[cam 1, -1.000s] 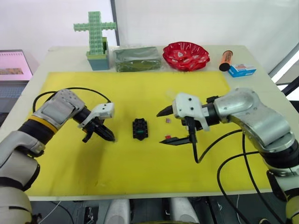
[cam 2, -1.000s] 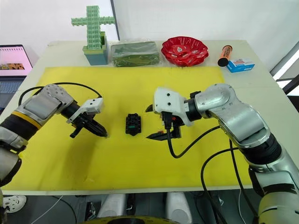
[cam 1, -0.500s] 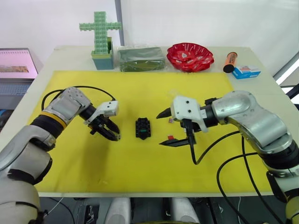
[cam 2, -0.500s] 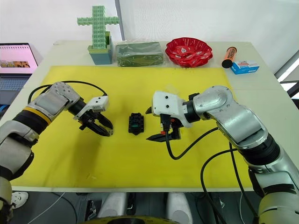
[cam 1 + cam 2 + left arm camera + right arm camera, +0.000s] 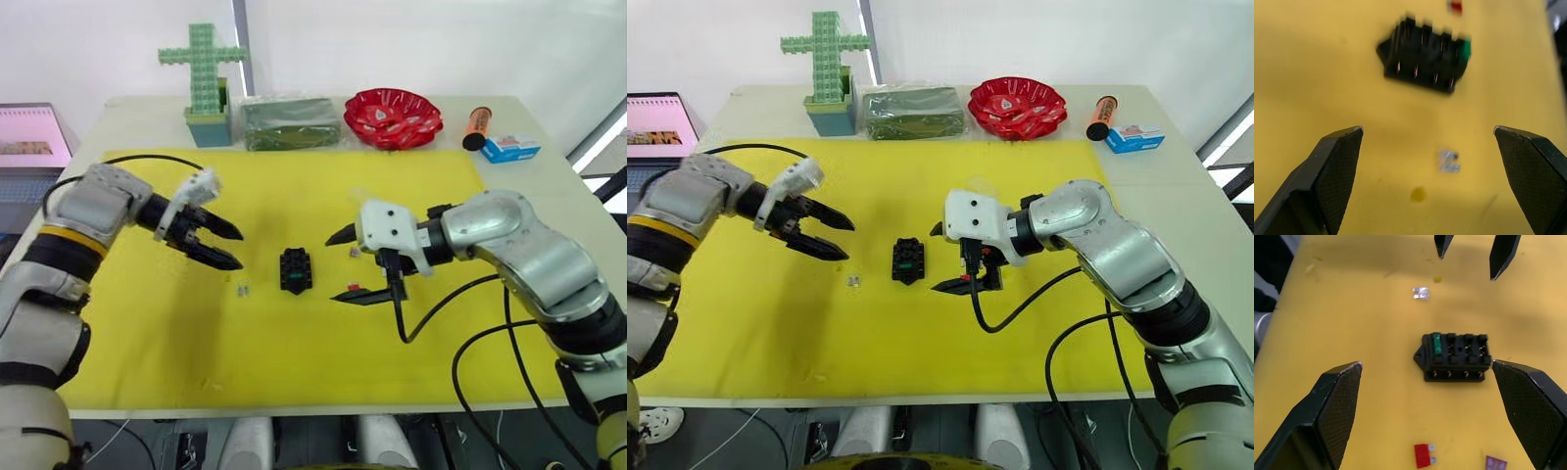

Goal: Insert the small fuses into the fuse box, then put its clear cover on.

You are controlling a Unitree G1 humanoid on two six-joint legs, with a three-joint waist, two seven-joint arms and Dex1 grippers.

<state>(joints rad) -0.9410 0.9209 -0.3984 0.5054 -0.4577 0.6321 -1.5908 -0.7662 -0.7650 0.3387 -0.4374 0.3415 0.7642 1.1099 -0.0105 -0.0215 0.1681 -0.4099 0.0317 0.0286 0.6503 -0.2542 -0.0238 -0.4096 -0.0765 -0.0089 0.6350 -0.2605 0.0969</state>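
Labels: we can't read any writing on the orange tube (image 5: 474, 126) or the blue-and-white carton (image 5: 508, 149) at the table's far right; too small. Laptop screen (image 5: 32, 136) at far left shows pink, text illegible.

Fuse box (image 5: 295, 270) sits mid-mat on the yellow mat (image 5: 294, 196), green fuse (image 5: 1437, 343) already seated in an end slot. Red fuse (image 5: 1423, 455) and mauve fuse (image 5: 1495, 463) lie loose on the mat right of the box, by our right gripper (image 5: 345, 265). A small pale-grey fuse (image 5: 242, 289) lies on the mat just left of the box, touching nothing.

Left gripper (image 5: 226, 246) has its jaws spread wide and empty, above the mat left of the box. Right gripper's jaws also spread wide, empty, tips straddling the red fuse area.

Versus 0.5 s ago: left gripper was pinched down low near the box; it has now lifted back toward far-left and opened, and the grey fuse shows where it was. Right gripper unchanged.
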